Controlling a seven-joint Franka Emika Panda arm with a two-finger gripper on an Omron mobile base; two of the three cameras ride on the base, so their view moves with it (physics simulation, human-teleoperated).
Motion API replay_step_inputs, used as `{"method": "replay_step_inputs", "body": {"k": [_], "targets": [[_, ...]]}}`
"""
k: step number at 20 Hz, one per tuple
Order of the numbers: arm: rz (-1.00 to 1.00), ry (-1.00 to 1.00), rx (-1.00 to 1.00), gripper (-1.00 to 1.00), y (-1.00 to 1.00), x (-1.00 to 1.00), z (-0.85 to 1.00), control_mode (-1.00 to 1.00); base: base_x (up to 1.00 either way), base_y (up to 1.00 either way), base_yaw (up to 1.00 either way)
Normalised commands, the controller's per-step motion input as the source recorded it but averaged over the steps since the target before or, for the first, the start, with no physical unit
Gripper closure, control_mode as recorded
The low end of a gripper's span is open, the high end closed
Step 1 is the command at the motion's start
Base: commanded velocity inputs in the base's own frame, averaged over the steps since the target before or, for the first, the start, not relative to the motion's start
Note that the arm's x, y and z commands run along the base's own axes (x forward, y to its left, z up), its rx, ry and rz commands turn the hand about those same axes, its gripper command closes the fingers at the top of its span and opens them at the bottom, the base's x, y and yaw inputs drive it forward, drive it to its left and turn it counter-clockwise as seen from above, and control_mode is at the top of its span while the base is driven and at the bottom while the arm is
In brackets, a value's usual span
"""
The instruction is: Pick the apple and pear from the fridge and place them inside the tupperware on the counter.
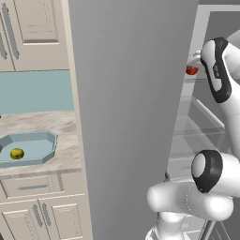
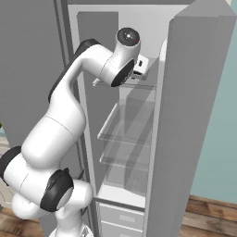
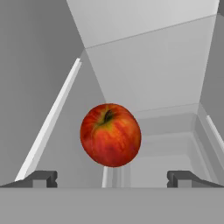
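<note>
My gripper [image 3: 112, 179] stands released, its two dark fingertips [image 3: 41, 178] spread wide at 6 o'clock in the hand view with nothing between them. Just beyond, at the centre of that view, the apple [image 3: 110, 134] sits on a glass shelf [image 3: 173, 131] inside the fridge [image 2: 194, 115], stem dimple toward 12 o'clock; whether my tips reach level with it I cannot tell. From the left base view it shows as a red spot at 2 o'clock beside my arm. I judge it light, hard and glossy, so apt to roll or slip: best pinched across its widest girth, tips on opposite flanks, not on the sloping top. Farther off, at 9 o'clock in that view, the pear [image 1: 17, 153] lies in the tupperware [image 1: 44, 140] on the counter [image 1: 65, 126].
</note>
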Motion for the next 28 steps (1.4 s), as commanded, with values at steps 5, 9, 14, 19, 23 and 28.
{"method": "replay_step_inputs", "body": {"k": [5,9,14,19,23,28], "targets": [[0.0,0.0,0.0,-1.0,0.0,0.35,0.0,-1.0,0.0,0.0,0.0],[0.0,0.0,0.0,-1.0,0.0,0.36,0.0,-1.0,0.0,0.0,0.0],[0.0,0.0,0.0,-1.0,0.0,0.31,0.0,-1.0,0.0,0.0,0.0],[0.03,0.0,0.0,-1.0,0.0,0.02,-0.07,-1.0,0.0,0.0,0.0],[0.04,0.0,0.0,-1.0,0.0,-0.06,-0.12,-1.0,0.0,0.0,0.0],[0.01,0.0,0.0,-1.0,0.0,-0.01,-0.11,-1.0,0.0,0.0,0.0]]}}
